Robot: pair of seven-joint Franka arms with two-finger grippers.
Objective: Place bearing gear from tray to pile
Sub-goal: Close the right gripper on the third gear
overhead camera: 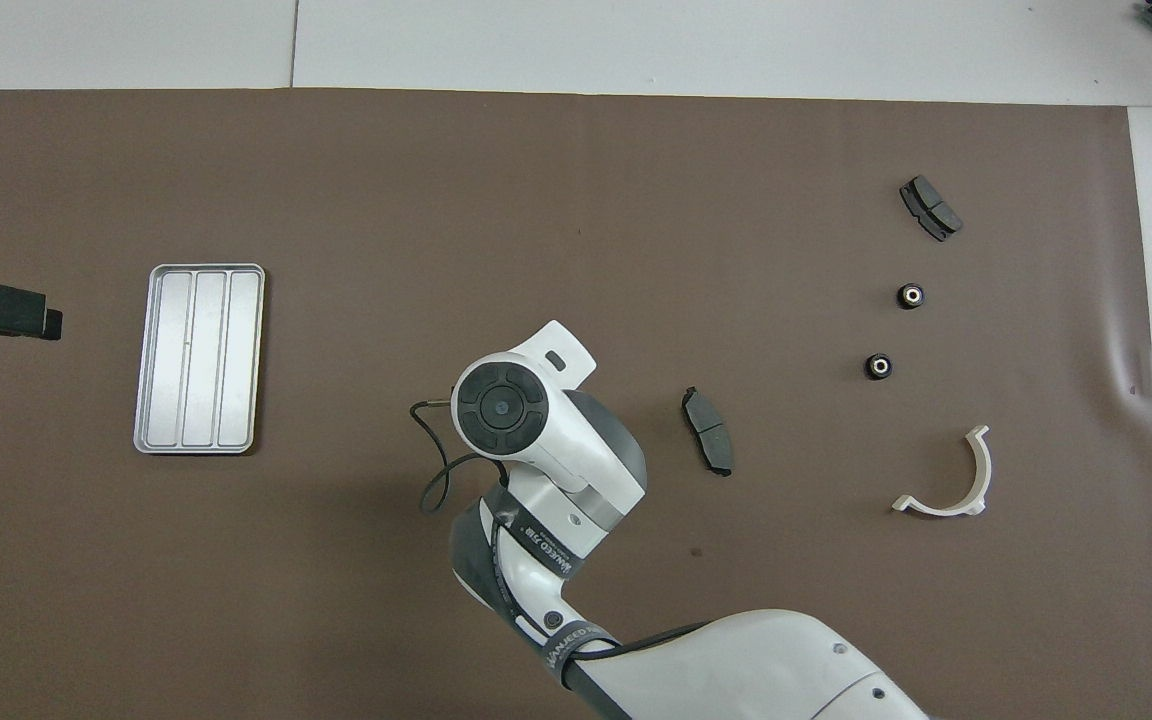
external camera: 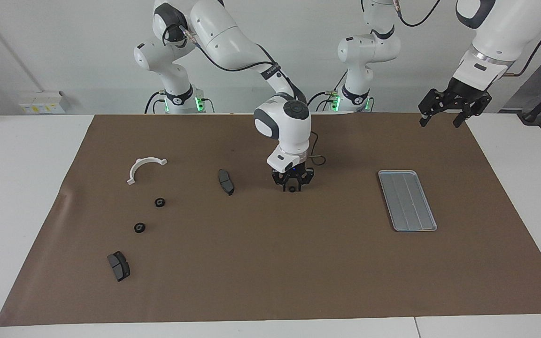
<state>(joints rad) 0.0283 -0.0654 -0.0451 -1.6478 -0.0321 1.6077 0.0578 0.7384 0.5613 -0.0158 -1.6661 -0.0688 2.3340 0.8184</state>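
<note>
A small black bearing gear [external camera: 292, 189] lies on the brown mat at mid-table, between the tray and the pile. My right gripper [external camera: 292, 186] is down at the mat, its fingertips closing in on the gear's sides; in the overhead view its own wrist [overhead camera: 501, 405] hides both. The silver tray [external camera: 406, 200] [overhead camera: 198, 358] sits bare toward the left arm's end. The pile lies scattered toward the right arm's end: a white half-ring bracket [external camera: 140, 163] [overhead camera: 981, 470] and dark brake pads [external camera: 226, 181] [external camera: 119, 265]. My left gripper [external camera: 439, 123] hangs open, raised over the mat by the tray's end.
Two more small black bearing gears [external camera: 159, 202] [external camera: 139, 227] rest among the pile's parts. A cable [overhead camera: 436, 470] loops from the right wrist. The brown mat [external camera: 270, 263] covers most of the white table.
</note>
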